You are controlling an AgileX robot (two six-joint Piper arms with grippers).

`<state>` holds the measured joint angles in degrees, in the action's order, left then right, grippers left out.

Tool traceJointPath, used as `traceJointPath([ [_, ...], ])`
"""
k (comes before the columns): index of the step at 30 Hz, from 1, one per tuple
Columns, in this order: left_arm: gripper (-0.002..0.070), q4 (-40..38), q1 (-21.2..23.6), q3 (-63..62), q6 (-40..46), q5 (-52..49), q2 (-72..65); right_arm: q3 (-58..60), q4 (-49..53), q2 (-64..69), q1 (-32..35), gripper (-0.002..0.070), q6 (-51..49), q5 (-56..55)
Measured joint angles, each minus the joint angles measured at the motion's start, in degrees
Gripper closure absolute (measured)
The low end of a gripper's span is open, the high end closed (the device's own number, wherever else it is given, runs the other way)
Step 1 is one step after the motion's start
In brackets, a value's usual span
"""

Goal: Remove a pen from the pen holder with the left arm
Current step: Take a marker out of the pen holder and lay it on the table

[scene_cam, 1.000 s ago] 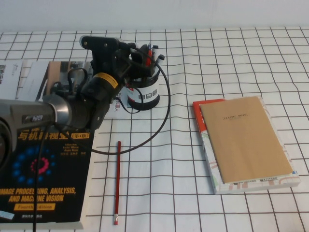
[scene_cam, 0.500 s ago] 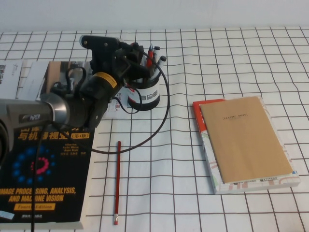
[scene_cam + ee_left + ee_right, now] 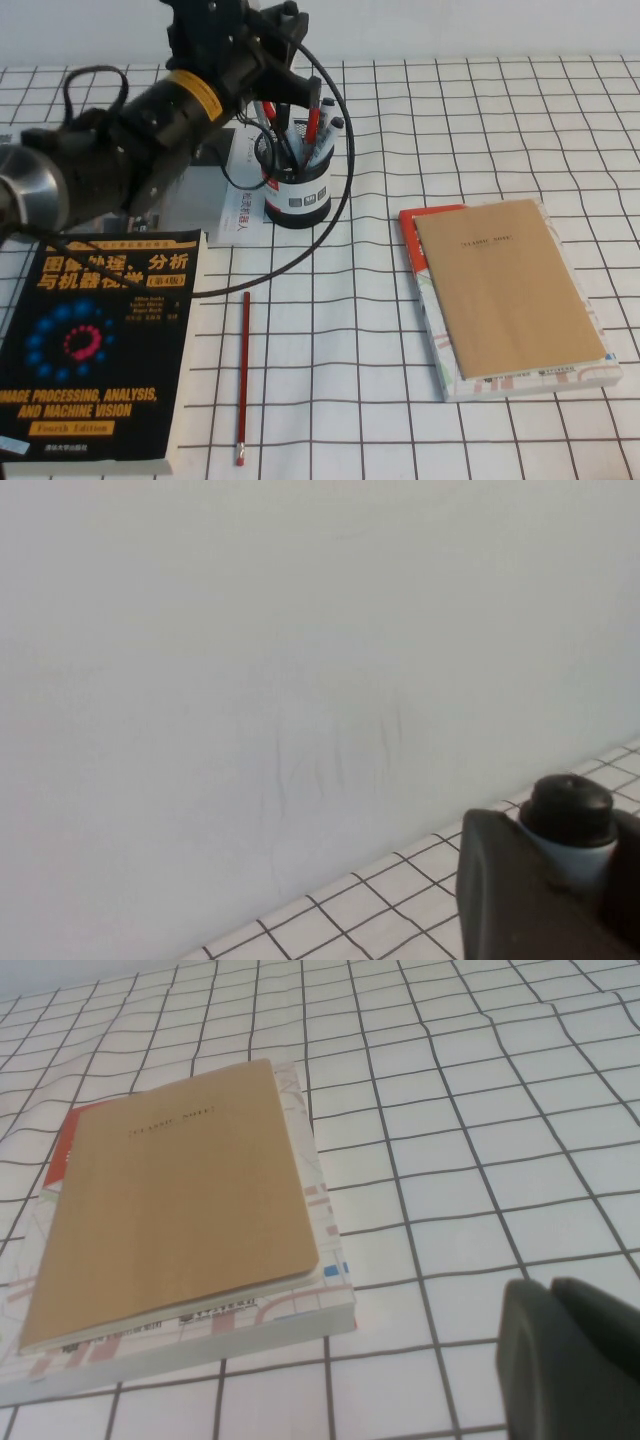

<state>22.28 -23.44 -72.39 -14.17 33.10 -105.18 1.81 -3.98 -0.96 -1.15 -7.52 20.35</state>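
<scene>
One white cloth (image 3: 400,400) ruled in black squares covers the whole table. Largest on it is a dark textbook (image 3: 90,350) at 8 o'clock, and over its far edge the left arm (image 3: 120,150) slants from 9 o'clock towards 11 o'clock. At 3 o'clock lies a brown notebook (image 3: 505,285), stacked on a wider book, with a red cover showing under its far corner. The right gripper (image 3: 548,1300) hovers over bare cloth just beside that stack, its two dark tips pressed together with only a seam between them. At 11 o'clock the black-and-white pen holder (image 3: 297,195) stands upright with several pens (image 3: 312,125) sticking out. A red pencil (image 3: 243,375) lies flat at 7 o'clock, just beside the textbook. The left gripper (image 3: 570,875) hangs above the holder's rim, clamped on a pen (image 3: 568,805) with a black cap and pale barrel. Whether the pen's lower end is clear of the holder cannot be told.
</scene>
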Motion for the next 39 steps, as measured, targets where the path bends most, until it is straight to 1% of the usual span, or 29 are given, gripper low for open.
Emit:
traceJointPath([
  [2,0.0547,4.8,0.0,0.0,-2.6,-4.0,3.5,0.0,0.0,0.0,0.0,0.0693,0.0,0.0],
  [3,0.0547,7.9,0.0,0.0,-5.4,-6.6,5.7,0.0,0.0,0.0,0.0,0.0692,0.0,0.0],
  [5,0.0547,14.9,0.0,0.0,-14.4,-12.6,10.2,0.0,0.0,0.0,0.0,0.0692,0.0,0.0],
  [8,0.0547,22.7,0.0,1.6,-29.8,-20.7,16.9,0.0,0.0,0.0,0.0,0.0693,0.0,0.0],
  [10,0.0547,24.6,0.0,4.5,-36.3,-24.0,21.7,0.0,0.0,0.0,0.0,0.0693,0.0,0.0],
  [13,0.0547,22.5,0.0,11.0,-38.8,-27.8,27.4,0.0,0.0,0.0,0.0,0.0692,0.0,0.0],
  [15,0.0547,17.8,0.0,15.9,-37.1,-31.1,30.0,0.0,0.0,0.0,0.0,0.0693,0.0,0.0],
  [16,0.0547,13.9,0.0,18.2,-34.5,-33.1,31.0,0.0,0.0,0.0,0.0,0.0692,0.0,0.0],
  [18,0.0547,5.0,0.0,21.3,-26.5,-37.9,32.2,0.0,0.0,0.0,0.0,0.0693,0.0,0.0],
  [20,0.0547,-6.5,0.0,22.7,-15.5,-44.8,32.5,0.0,0.0,0.0,0.0,0.0692,0.0,0.0],
  [23,0.0547,-22.6,0.0,22.8,-1.2,-53.1,32.2,0.0,0.0,0.0,0.0,0.0692,0.0,0.0],
  [26,0.0547,-32.9,0.0,22.2,6.2,-56.9,30.2,0.0,0.0,0.0,0.0,0.0693,0.0,0.0],
  [28,0.0547,-36.1,0.0,21.7,8.2,-57.8,27.9,0.0,0.0,0.0,0.0,0.0693,0.0,0.0],
  [30,0.0547,-37.6,0.0,21.2,9.1,-58.4,24.5,0.0,0.0,0.0,0.0,0.0692,0.0,0.0],
  [39,0.0547,-38.5,0.0,14.7,8.8,-60.4,8.8,0.0,0.0,0.0,0.0,0.0693,0.0,0.0],
])
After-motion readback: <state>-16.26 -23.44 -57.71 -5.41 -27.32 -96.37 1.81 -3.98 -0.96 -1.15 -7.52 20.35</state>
